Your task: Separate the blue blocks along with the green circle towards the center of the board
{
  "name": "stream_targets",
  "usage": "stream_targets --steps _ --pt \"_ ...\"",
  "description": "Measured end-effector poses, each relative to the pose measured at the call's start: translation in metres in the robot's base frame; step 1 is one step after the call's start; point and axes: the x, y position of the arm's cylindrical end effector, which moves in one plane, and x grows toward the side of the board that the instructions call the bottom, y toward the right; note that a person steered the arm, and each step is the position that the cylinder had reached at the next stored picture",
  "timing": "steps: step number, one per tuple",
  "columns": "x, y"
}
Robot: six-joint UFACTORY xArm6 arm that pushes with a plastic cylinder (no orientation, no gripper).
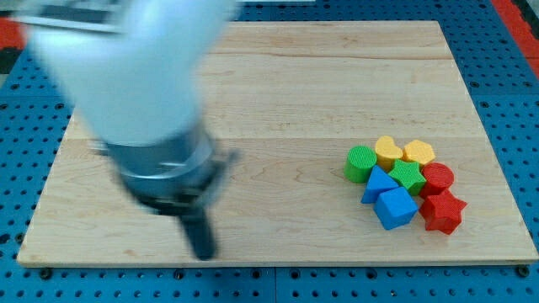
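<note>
Tip [203,252] of dark rod near the view's bottom edge of the wooden board [278,93], left of centre, blurred by motion; the rod is the gripper's closed fingers, with nothing grasped. Arm body [126,67], white above and grey below, blurred across the view's upper left corner. Tip well apart from every block, all of which lie clustered at the view's lower right.

Cluster, from its left side outward: green circle [360,163] at the left edge of the group, just beside the blue triangular block [376,184]. Blue cube [396,208] directly below and right of the triangular one, at the cluster's bottom, apparently touching it. Green block [408,176] of unclear, star-like shape in the middle, pressed between the blue pieces and the red ones. Yellow heart [387,151] and yellow hexagonal block [418,152] side by side along the top of the group. Red round block [437,178] at the right, red star [443,210] below it at the lower right corner.

Blue perforated table surface [505,101] surrounding the board on all sides.
</note>
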Motion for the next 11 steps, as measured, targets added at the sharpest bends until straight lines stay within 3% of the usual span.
stream_targets --steps 1,3,4,7,9,11 --pt "0.000 0.112" --pt "0.002 0.142" --pt "0.002 0.186" --pt "-0.046 0.191" --pt "-0.110 0.131" --pt "-0.148 0.093"
